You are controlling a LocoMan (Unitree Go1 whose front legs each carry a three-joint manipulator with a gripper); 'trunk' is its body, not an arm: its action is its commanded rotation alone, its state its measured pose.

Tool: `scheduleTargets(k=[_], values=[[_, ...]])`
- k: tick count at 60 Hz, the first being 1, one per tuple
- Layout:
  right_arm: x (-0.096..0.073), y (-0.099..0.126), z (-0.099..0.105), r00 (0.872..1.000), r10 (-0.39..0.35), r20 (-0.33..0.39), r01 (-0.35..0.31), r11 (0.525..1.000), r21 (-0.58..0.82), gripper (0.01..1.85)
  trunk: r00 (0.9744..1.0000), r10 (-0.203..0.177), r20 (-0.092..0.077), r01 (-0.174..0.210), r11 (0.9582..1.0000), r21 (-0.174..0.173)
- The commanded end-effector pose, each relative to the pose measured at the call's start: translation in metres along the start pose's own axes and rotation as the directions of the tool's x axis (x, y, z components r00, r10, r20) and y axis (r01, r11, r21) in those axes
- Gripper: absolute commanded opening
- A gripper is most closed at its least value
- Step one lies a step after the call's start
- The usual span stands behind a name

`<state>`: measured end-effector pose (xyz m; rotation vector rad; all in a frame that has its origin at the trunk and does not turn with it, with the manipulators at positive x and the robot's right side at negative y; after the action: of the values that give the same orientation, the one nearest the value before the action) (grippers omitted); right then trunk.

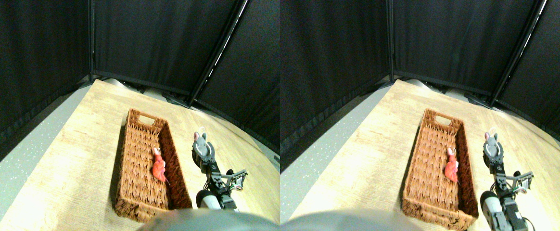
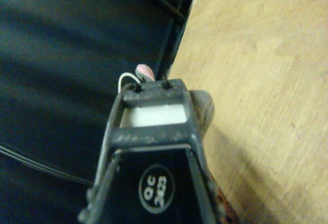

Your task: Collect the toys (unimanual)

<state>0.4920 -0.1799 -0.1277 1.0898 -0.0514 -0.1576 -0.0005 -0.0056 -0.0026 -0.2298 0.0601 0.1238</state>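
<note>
Reaching in from the lower right, the right gripper (image 1: 201,147) is closed around a grey plush mouse (image 1: 200,142), lifted beside the right wall of a woven basket (image 1: 135,144). Inside the basket lies a red-pink plush toy (image 1: 159,166), on a pale wooden table (image 1: 82,159).

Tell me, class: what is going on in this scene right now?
The right gripper is at a grey plush mouse just right of a woven basket on the wooden table. A red-pink plush toy already lies inside the basket. The grey one has not gone in yet.
</note>
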Motion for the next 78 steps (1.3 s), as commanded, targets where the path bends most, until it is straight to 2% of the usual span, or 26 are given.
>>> scheduleTargets(k=[1, 7, 11, 17, 19, 22, 25, 33, 41, 43, 44, 45, 47, 50, 51, 56, 63, 68, 69, 74, 78], values=[[-0.001, 0.013, -0.004, 0.998, 0.048, -0.044, -0.050, 0.998, -0.039, 0.06, 0.9993, 0.036, 0.007, -0.035, 0.9974, -0.063], [0.000, 0.023, -0.012, 0.995, 0.037, -0.090, -0.038, 0.999, -0.008, 0.06, 0.9981, 0.060, 0.011, -0.059, 0.9942, -0.090], [0.000, 0.029, -0.018, 0.991, 0.053, -0.125, -0.057, 0.998, -0.029, 0.06, 0.9971, 0.075, 0.013, -0.073, 0.9919, -0.103], [-0.001, 0.038, -0.030, 0.987, 0.045, -0.153, -0.051, 0.998, -0.034, 0.06, 0.9957, 0.092, 0.013, -0.090, 0.9884, -0.123], [-0.001, 0.041, -0.036, 0.981, 0.057, -0.184, -0.065, 0.997, -0.036, 0.06, 0.9951, 0.098, 0.013, -0.096, 0.9870, -0.129], [-0.001, 0.043, -0.042, 0.980, 0.059, -0.188, -0.064, 0.998, -0.020, 0.06, 0.9940, 0.109, 0.013, -0.106, 0.9847, -0.138], [-0.001, 0.046, -0.051, 0.971, 0.062, -0.232, -0.063, 0.998, 0.007, 0.06, 0.9927, 0.120, 0.013, -0.117, 0.9819, -0.149], [-0.001, 0.046, -0.066, 0.956, 0.073, -0.283, -0.069, 0.997, 0.025, 0.06, 0.9898, 0.142, 0.014, -0.138, 0.9759, -0.169], [-0.001, 0.045, -0.076, 0.956, 0.065, -0.287, -0.065, 0.998, 0.010, 0.06, 0.9887, 0.149, 0.013, -0.145, 0.9742, -0.174], [-0.001, 0.044, -0.077, 0.955, 0.064, -0.291, -0.062, 0.998, 0.015, 0.06, 0.9887, 0.149, 0.012, -0.145, 0.9742, -0.173], [-0.001, 0.044, -0.077, 0.948, 0.060, -0.312, -0.052, 0.998, 0.033, 0.08, 0.9888, 0.149, 0.012, -0.144, 0.9744, -0.173], [-0.001, 0.044, -0.077, 0.948, 0.060, -0.312, -0.052, 0.998, 0.033, 0.08, 0.9888, 0.149, 0.012, -0.144, 0.9744, -0.173], [-0.002, 0.044, -0.076, 0.947, 0.018, -0.320, -0.006, 0.999, 0.041, 0.42, 0.9889, 0.148, 0.011, -0.144, 0.9745, -0.172], [-0.003, 0.042, -0.074, 0.940, 0.007, -0.340, -0.010, 1.000, -0.007, 0.82, 0.9897, 0.143, 0.007, -0.140, 0.9757, -0.169], [-0.003, 0.042, -0.074, 0.940, 0.007, -0.340, -0.010, 1.000, -0.007, 0.82, 0.9900, 0.141, 0.007, -0.138, 0.9762, -0.167], [-0.003, 0.041, -0.072, 0.940, -0.006, -0.342, 0.001, 1.000, -0.015, 1.16, 0.9909, 0.134, 0.008, -0.131, 0.9783, -0.160], [0.000, 0.038, -0.066, 0.947, -0.005, -0.320, 0.001, 1.000, -0.012, 1.16, 0.9928, 0.120, 0.005, -0.118, 0.9832, -0.140], [0.007, 0.033, -0.053, 0.966, 0.014, -0.257, -0.025, 0.999, -0.039, 1.09, 0.9944, 0.105, 0.006, -0.104, 0.9873, -0.121], [0.007, 0.033, -0.053, 0.966, 0.014, -0.257, -0.025, 0.999, -0.039, 1.09, 0.9948, 0.102, 0.007, -0.100, 0.9882, -0.116], [0.013, 0.023, -0.033, 0.991, -0.004, -0.134, -0.002, 0.999, -0.042, 1.03, 0.9962, 0.086, 0.007, -0.085, 0.9919, -0.094], [0.014, 0.017, -0.019, 0.995, -0.004, -0.097, 0.004, 1.000, -0.001, 0.97, 0.9975, 0.071, 0.004, -0.070, 0.9947, -0.075]])
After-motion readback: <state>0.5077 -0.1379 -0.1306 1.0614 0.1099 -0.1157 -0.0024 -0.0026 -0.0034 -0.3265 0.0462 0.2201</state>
